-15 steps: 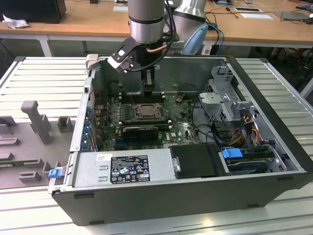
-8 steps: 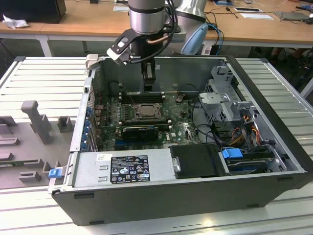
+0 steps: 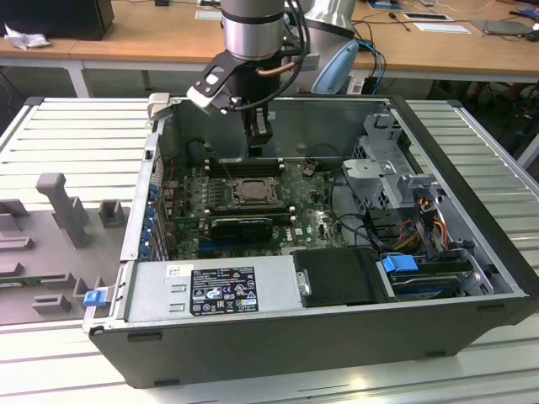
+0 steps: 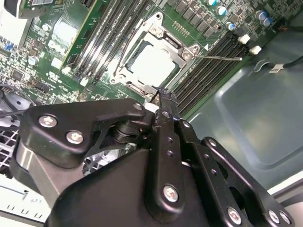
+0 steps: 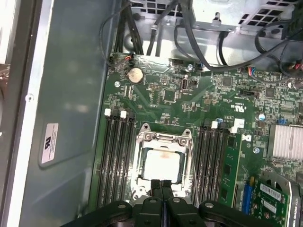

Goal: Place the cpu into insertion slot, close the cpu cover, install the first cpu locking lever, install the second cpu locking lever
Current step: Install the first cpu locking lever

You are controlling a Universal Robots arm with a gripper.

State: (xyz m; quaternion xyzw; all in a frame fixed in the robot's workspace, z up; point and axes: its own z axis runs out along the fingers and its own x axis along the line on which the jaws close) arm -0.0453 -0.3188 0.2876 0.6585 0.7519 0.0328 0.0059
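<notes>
Hanging inside the open computer case point(image 3: 320, 337), the end effector point(image 3: 259, 139) points down at the motherboard point(image 5: 180, 104). It hovers above the insertion slot point(image 3: 229, 194). In both wrist views its two black fingertips point(image 5: 156, 185) are pressed together with nothing between them, so the end effector point(image 5: 162, 185) is narrow and carries nothing. The tips point(image 4: 164, 97) are above the socket; they do not touch it.

The cpu point(image 5: 162, 165) lies flat in the insertion slot, its pale silvery face point(image 4: 152, 66) showing through the square cut-out. The cpu cover point(image 5: 163, 138) is folded down around it, and its metal frame point(image 4: 163, 35) lies level over the chip's edges. In the second wrist view a thin silver locking lever point(image 4: 220, 57) runs from one corner of the socket out across the neighbouring memory slots point(image 4: 208, 66); I cannot tell if it is latched.

Banks of long black memory slots point(image 5: 116, 156) flank the socket on two sides. A round coin battery point(image 5: 136, 74) sits on the board well apart from them. In the exterior view the labelled power supply point(image 3: 210, 290) lies along the case's near side, and the case rests on a ribbed metal worktop point(image 3: 76, 135).
</notes>
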